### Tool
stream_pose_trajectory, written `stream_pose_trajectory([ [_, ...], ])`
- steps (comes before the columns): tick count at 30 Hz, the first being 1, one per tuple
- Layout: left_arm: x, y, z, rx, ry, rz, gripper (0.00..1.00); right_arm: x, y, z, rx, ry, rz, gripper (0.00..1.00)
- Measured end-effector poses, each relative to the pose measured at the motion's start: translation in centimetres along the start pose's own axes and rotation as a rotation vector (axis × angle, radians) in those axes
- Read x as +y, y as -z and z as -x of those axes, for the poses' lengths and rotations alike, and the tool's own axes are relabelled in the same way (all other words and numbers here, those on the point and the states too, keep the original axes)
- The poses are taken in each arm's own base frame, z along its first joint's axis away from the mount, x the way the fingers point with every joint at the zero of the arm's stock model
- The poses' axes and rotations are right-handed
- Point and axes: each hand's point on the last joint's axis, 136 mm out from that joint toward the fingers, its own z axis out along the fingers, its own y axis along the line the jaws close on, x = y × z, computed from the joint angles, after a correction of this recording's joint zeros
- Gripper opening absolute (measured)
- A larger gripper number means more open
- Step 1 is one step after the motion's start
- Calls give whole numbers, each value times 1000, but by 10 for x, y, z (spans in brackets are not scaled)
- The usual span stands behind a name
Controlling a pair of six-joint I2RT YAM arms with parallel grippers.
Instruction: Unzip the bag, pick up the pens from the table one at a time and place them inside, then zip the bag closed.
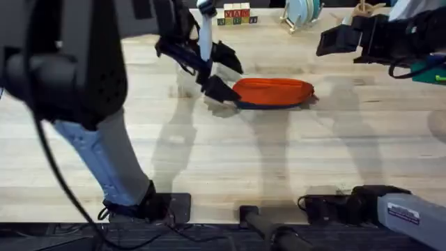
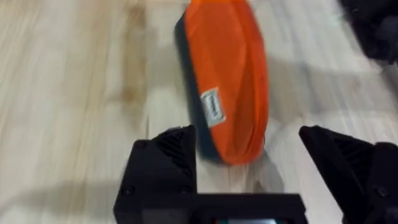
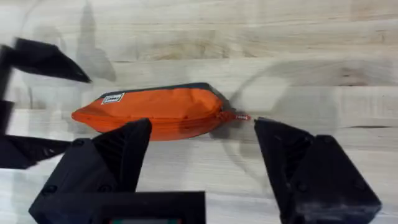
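Bag between my two sets of fingers, zipper shut

Bag (image 1: pixel 273 93) lies flat on the table (image 1: pixel 209 153), long axis running left to right in the overhead view, orange top up and dark navy base showing along its near edge. Its zipper looks closed, with the small pull tab (image 3: pixel 239 116) sticking out at the bag's right end.

My left gripper (image 1: pixel 221 75) sits at the bag's left end, fingers spread wide. From the left wrist camera, the bag's near tip lies in the gap between my two black fingers (image 2: pixel 163 163), touching neither; a small white label (image 2: pixel 212 107) shows on the fabric just beyond them.

My right gripper (image 1: pixel 339 40) hangs above the table, beyond the bag's right end and well apart from it. Its fingers (image 3: pixel 118 155) are also wide apart and hold nothing. In the right wrist view, the bag lies across the gap beyond them, with the zipper pull between the two fingertips.

Coloured letter blocks (image 1: pixel 236 15) stand near the table's far edge.
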Motion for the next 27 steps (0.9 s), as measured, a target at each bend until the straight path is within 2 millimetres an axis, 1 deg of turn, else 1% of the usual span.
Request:
stream_pose_trajectory([
  [3, 6, 20, 5, 93, 54, 86, 998, 0, 0, 0, 0, 5, 0, 997],
  [6, 11, 42, 15, 183, 103, 197, 996, 0, 0, 1, -3, 10, 0, 997],
  [10, 10, 72, 29, 267, 201, 359, 996, 0, 0, 2, -7, 14, 1, 997],
  [13, 2, 92, 34, 315, 283, 464, 996, 0, 0, 2, -8, 14, 1, 997],
  [15, -8, 106, 35, 351, 342, 528, 995, 0, 0, 2, -8, 14, 1, 997],
  [19, -26, 126, 34, 406, 434, 625, 995, 0, 0, 0, -1, 13, 0, 997],
  [23, -40, 138, 34, 429, 501, 683, 995, -1, 0, -4, 15, 10, -2, 998],
  [27, -48, 143, 33, 438, 540, 704, 995, -1, 0, -6, 24, 8, -3, 997],
])
